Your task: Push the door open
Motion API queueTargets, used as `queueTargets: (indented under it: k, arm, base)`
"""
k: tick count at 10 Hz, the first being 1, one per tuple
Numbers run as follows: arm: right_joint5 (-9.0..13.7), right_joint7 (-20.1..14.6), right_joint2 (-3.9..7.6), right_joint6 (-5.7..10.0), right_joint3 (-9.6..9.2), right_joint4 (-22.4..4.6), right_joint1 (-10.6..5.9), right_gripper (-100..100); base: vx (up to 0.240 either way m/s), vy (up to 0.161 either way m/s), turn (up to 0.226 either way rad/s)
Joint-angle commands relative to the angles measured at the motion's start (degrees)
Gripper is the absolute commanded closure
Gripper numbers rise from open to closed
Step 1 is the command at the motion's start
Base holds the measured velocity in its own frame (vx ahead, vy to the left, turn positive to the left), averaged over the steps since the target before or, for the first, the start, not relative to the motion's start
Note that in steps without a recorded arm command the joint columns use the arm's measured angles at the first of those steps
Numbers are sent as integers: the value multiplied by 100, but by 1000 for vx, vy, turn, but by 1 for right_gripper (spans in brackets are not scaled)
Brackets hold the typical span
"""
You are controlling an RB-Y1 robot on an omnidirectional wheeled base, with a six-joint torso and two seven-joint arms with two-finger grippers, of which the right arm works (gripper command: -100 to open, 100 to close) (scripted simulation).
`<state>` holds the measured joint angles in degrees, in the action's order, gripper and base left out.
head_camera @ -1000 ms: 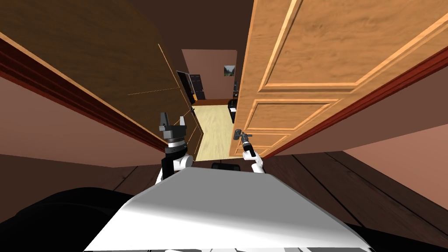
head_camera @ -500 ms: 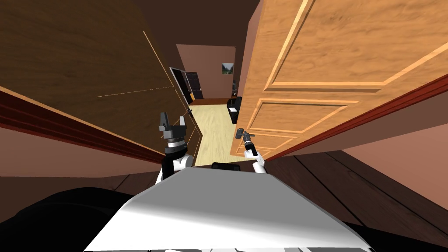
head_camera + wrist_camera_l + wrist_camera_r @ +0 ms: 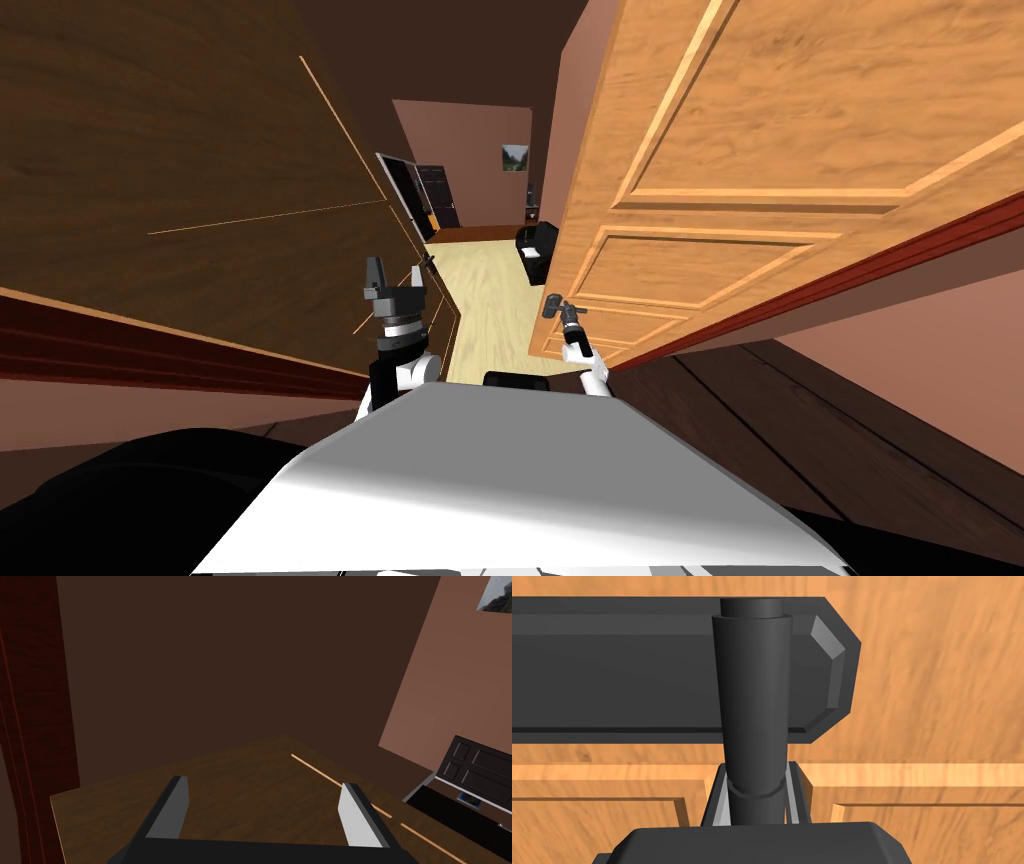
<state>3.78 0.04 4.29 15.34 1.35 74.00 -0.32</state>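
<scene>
A light wood panelled door (image 3: 750, 150) stands ajar on the right of the head view, swung away from me. My right gripper (image 3: 560, 312) is at its dark handle (image 3: 550, 303). In the right wrist view the gripper (image 3: 757, 796) is shut on the handle's round dark lever (image 3: 754, 701), one finger (image 3: 723, 803) pressed against each side, in front of a dark plate (image 3: 637, 666) on the door (image 3: 937, 676). My left gripper (image 3: 393, 275) is raised left of the gap, open, with nothing between its fingers (image 3: 170, 808).
A dark brown wood panel (image 3: 200, 150) flanks the opening on the left, close to my left gripper (image 3: 262, 808). Red-brown door frames (image 3: 150, 350) run along both sides. Through the gap lie a pale wood floor (image 3: 495, 300), a dark seat (image 3: 535, 245) and a dark far door (image 3: 440, 195).
The light door has swung further away to the right and the gap has widened. I have moved forward; the left frame has slid down and left. My right gripper stays on the handle.
</scene>
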Motion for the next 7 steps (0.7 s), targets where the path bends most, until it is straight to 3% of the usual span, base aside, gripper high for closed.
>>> queueTargets:
  k: [1, 7]
  arm:
    - [18, 22, 55, 29, 169, -59, -90, 100]
    - [58, 100, 8, 37, 599, -196, -183, 100]
  base:
    - [91, 74, -51]
    - [132, 105, -83]
